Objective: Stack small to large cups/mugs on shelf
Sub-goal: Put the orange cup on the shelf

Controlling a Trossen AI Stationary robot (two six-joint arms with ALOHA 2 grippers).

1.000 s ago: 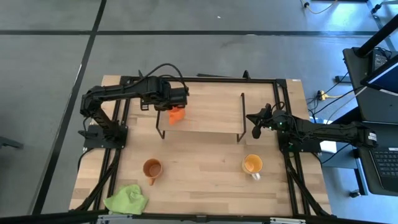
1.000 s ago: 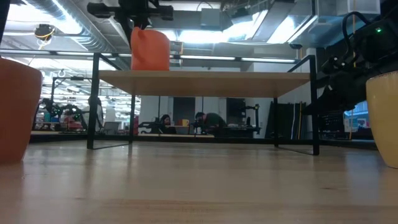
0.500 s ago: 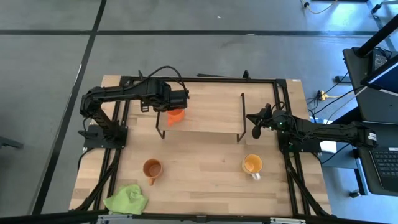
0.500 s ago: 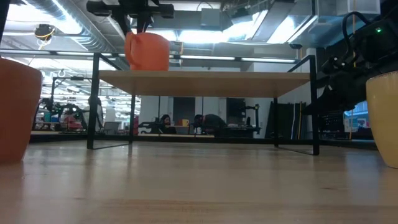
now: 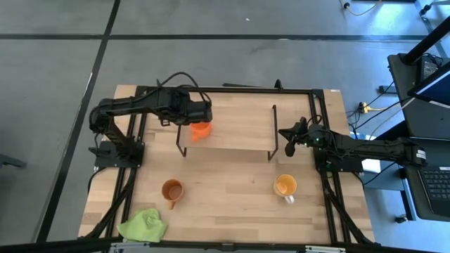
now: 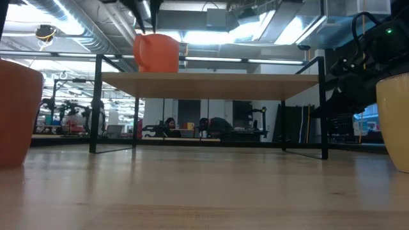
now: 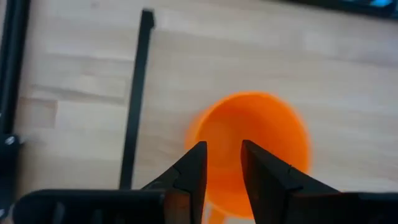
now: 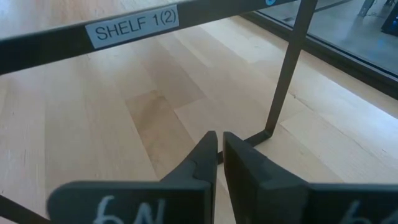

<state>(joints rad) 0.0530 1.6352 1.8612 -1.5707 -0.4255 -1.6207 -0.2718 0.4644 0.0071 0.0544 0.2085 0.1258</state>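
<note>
While we count three mugs, only the orange mug [image 5: 200, 130] sits on the shelf [image 5: 239, 126]; the brown mug [image 5: 171, 190] and yellow mug [image 5: 285, 185] sit below. Our left gripper [image 7: 222, 163] hovers above it, fingers slightly apart, empty. The right gripper [image 8: 220, 152], nearly closed, waits beside the shelf.

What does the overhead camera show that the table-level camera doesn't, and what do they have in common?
Only the overhead view shows the green cloth at the table's near left corner and both whole arms. It also looks into the brown mug and the yellow mug.

Only the table-level view shows the room behind, with people seated at desks beneath the shelf, and the shelf's thin black legs side-on.

Both show the orange mug standing on the shelf's left part, under the left pincer.
</note>
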